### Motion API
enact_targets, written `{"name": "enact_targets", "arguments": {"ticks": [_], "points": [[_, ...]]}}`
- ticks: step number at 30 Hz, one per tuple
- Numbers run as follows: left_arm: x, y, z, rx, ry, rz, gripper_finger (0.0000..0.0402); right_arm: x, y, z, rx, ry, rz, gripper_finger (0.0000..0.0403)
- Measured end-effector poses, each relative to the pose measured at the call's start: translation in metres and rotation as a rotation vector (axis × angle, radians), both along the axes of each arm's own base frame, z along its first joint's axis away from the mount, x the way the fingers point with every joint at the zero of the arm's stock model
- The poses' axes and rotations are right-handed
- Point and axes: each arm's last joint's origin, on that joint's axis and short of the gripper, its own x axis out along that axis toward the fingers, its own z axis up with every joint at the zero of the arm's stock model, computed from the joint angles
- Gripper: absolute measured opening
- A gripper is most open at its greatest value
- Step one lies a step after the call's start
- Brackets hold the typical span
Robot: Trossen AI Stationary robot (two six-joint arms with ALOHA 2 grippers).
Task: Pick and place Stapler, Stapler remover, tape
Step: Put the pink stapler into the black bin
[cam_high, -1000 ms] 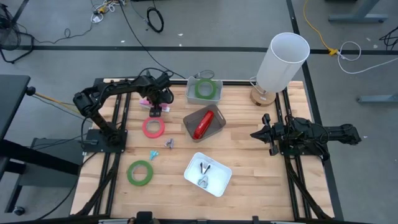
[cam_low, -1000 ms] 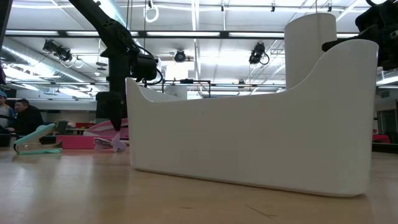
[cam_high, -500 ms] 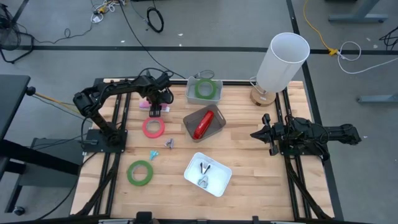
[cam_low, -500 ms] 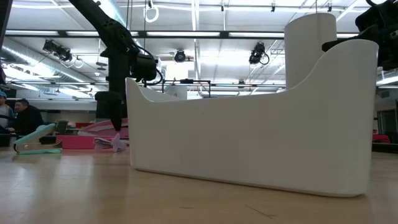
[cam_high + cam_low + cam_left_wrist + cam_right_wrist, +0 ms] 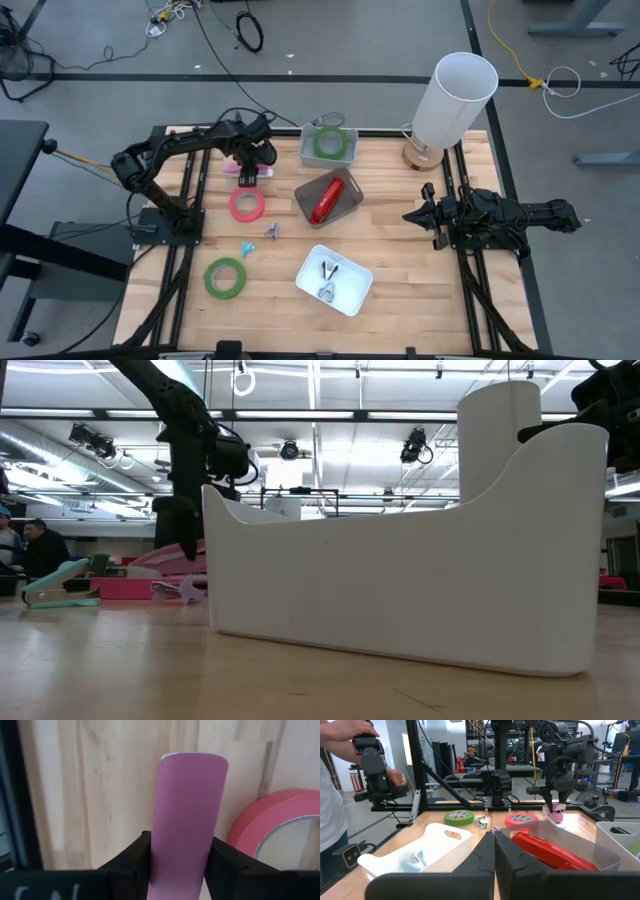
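Observation:
My left gripper (image 5: 250, 163) is at the table's far left, shut on a pink stapler (image 5: 248, 174); the stapler also shows in the left wrist view (image 5: 189, 815). A red-pink tape roll (image 5: 246, 205) lies flat just near of it. One green tape roll (image 5: 226, 277) lies flat at the near left. Another green roll (image 5: 328, 143) lies in a grey bin at the far edge. A red stapler (image 5: 328, 199) lies in a second grey bin. My right gripper (image 5: 424, 215) is shut and empty at the table's right. My left gripper pinches the pink stapler by its two long sides (image 5: 159, 847) between its two fingers (image 5: 132, 857). The fingers come from above, pointing down, across the stapler's width. The stapler's rounded end (image 5: 194, 762) sticks out past the fingers, low over the wood; whether it rests on the table I cannot tell.
A white bin (image 5: 352, 292) with staple removers stands at the near middle. A small teal remover (image 5: 245, 247) and another small piece (image 5: 272, 230) lie loose on the wood. A white lamp (image 5: 455, 100) stands at the far right. A person stands beyond the table in the right wrist view (image 5: 335, 795).
My left gripper has risen a little, staying shut on the pink stapler, which has come up with it.

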Motion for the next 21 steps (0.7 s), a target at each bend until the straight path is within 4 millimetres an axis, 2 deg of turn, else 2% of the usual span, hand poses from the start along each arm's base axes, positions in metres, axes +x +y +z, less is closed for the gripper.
{"name": "enact_targets", "arguments": {"ticks": [9, 21], "points": [[-0.008, -0.007, 0.023, 0.046, -0.058, 0.013, 0.0147, 0.000, 0.000, 0.000, 0.000, 0.000, 0.000, 0.0002], [-0.005, -0.006, 0.076, 0.066, -0.203, 0.091, 0.0144, 0.000, 0.000, 0.000, 0.000, 0.000, 0.000, 0.0002]]}}
